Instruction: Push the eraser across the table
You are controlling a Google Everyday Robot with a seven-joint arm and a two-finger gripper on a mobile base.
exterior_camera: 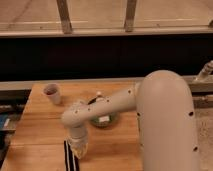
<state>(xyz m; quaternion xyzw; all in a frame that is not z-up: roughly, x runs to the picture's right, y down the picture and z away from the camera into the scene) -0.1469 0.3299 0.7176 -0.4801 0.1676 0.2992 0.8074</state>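
Note:
The eraser (69, 157), a black bar with a white stripe, lies on the light wooden table (40, 127) near its front edge, running off the bottom of the camera view. My gripper (78, 147) points down at the end of the white arm (165, 120). It stands against the eraser's right side, near its far end. The wrist hides where they meet.
A green bowl (111, 121) sits mid-table, half covered by my forearm. The top of a white bottle (99, 94) shows behind it. A small cup (51, 93) stands at the back left. Beyond the table's far edge is a dark wall with a rail.

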